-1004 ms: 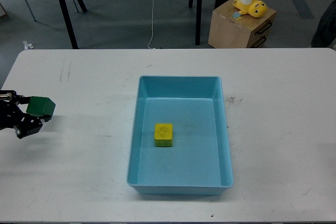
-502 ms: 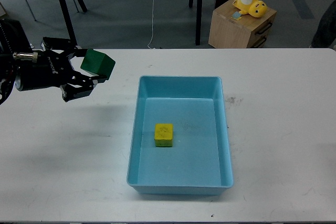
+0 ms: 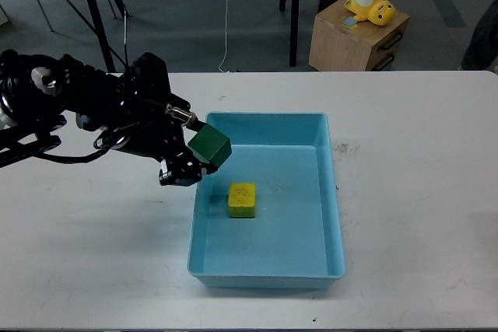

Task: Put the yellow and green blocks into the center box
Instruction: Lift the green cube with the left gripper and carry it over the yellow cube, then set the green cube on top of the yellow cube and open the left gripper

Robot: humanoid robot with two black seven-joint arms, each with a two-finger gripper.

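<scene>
A white table [image 3: 420,192] fills most of the frame, with the light blue tray [image 3: 331,192] at its centre. My left gripper [image 3: 194,153], reaching from the upper left, pinches the green block [image 3: 210,146] above the tray's left rim. The yellow block [image 3: 242,200] already lies inside. The carry seems nearly done; next, move slightly right, lower, and release.

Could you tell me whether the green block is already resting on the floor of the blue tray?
No, the green block is held in the left claw above the blue tray's left rim.
</scene>
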